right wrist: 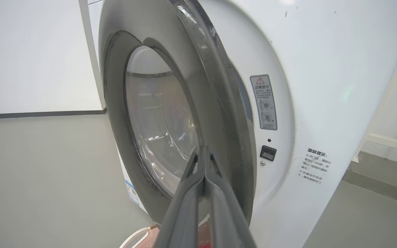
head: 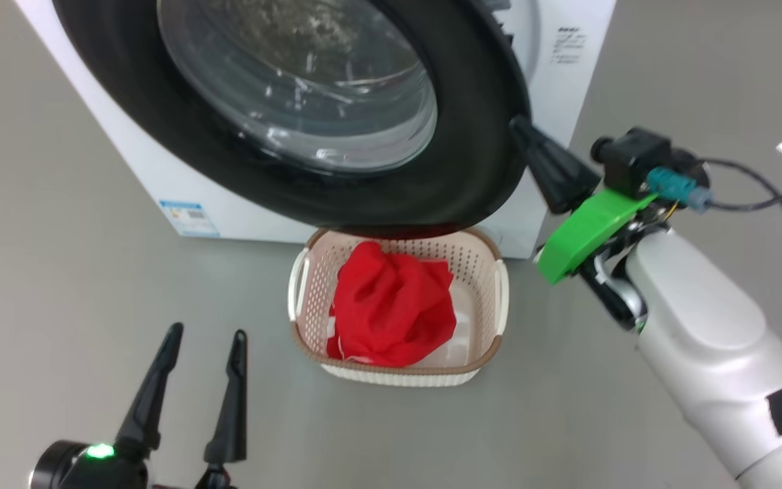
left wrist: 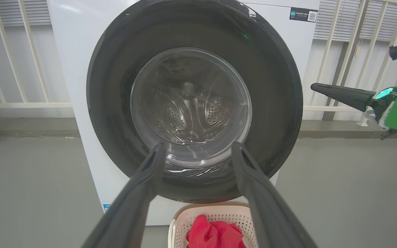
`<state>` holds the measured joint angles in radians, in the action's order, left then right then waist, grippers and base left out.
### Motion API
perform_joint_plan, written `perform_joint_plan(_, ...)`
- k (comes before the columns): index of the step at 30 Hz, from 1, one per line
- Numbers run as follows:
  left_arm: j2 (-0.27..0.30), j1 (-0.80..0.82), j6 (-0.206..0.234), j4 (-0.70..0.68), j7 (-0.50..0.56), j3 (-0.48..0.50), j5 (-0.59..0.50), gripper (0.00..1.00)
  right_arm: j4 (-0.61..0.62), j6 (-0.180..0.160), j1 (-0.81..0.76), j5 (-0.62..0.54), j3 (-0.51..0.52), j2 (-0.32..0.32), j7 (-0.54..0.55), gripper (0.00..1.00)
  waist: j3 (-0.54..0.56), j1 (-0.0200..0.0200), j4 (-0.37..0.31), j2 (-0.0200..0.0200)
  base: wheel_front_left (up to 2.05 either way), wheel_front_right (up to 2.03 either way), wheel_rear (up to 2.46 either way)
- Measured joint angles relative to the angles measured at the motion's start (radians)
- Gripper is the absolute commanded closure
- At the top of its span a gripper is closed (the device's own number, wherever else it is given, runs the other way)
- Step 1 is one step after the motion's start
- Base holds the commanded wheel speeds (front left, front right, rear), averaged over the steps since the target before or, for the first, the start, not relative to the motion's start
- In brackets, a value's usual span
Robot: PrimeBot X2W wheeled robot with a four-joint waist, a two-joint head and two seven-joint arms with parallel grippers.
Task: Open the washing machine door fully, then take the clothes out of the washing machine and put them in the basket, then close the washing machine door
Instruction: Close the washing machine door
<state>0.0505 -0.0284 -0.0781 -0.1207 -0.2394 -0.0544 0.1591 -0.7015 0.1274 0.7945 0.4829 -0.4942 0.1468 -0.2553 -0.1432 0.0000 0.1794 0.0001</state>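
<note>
Right hand (head: 518, 125) pinched shut, tips at door (head: 472, 156) rim; left hand (head: 208, 333) wide apart, empty, near basket (head: 398, 375).

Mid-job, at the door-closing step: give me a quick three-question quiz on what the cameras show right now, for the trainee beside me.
1. True or false: the red clothes lie inside the basket.
2. Pick one. The right gripper is: A) open around a basket handle; B) shut, with its tips at the rim of the washing machine door; C) holding red fabric.
3. Fill in: the left gripper has its fingers ___ and holds nothing.
Key: 1 true; 2 B; 3 open.
</note>
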Motion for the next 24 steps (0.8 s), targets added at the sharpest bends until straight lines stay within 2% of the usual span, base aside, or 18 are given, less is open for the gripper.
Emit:
perform_joint_plan(17,-0.003,0.092,0.017,0.023,-0.009,-0.067,0.019,0.00,-0.077,0.004,0.166,0.000,0.001,0.065,0.000,1.00,-0.148,0.0000,0.075,0.0000,0.00,0.00,0.00)
perform_joint_plan(24,-0.005,0.122,0.017,0.026,-0.010,-0.087,0.020,0.00,-0.113,0.004,0.249,0.002,0.032,0.084,0.000,1.00,-0.205,0.0001,0.095,0.0000,0.00,0.00,0.00)
